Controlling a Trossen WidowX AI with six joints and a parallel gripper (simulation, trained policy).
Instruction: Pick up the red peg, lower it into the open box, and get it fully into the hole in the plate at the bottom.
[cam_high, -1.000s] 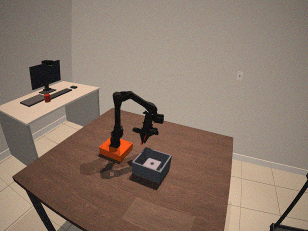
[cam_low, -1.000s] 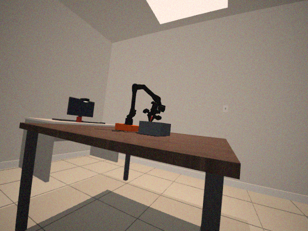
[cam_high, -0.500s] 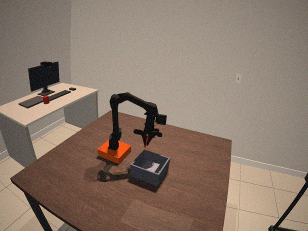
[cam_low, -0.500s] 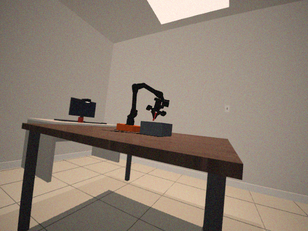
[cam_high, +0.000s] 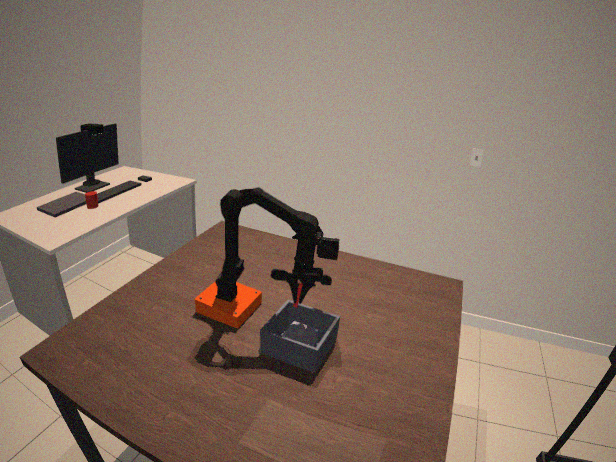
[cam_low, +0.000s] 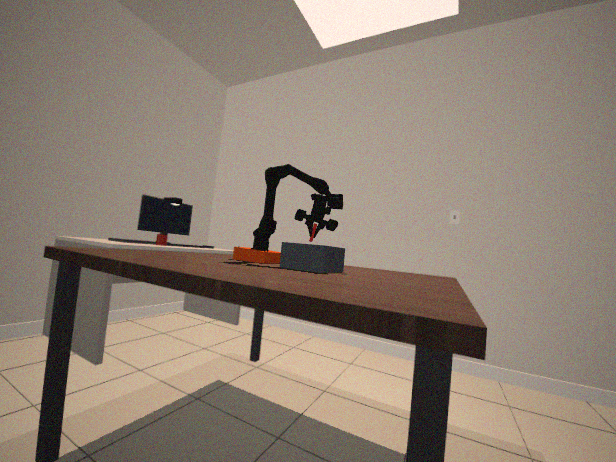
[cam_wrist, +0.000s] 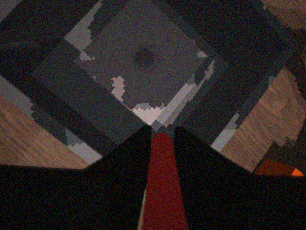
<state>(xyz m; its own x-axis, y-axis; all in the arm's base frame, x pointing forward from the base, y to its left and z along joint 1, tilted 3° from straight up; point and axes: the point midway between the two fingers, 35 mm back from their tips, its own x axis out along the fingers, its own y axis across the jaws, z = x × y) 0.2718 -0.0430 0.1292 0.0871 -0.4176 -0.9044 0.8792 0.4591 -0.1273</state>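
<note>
Top view showed the gripper (cam_high: 298, 303) (cam_low: 312, 238) (cam_wrist: 162, 133) nearly closed, clamped on the red peg (cam_high: 298, 295) (cam_low: 313, 232) (cam_wrist: 164, 185) above the box (cam_high: 295, 356) (cam_low: 312, 257) (cam_wrist: 52, 75); pick done, lowering and getting it fully into the plate (cam_high: 306, 331) (cam_wrist: 145, 85) hole (cam_wrist: 145, 57) left.

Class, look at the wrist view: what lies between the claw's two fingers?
The red peg lies between the claw's fingers; the wrist view shows this most clearly.
</note>
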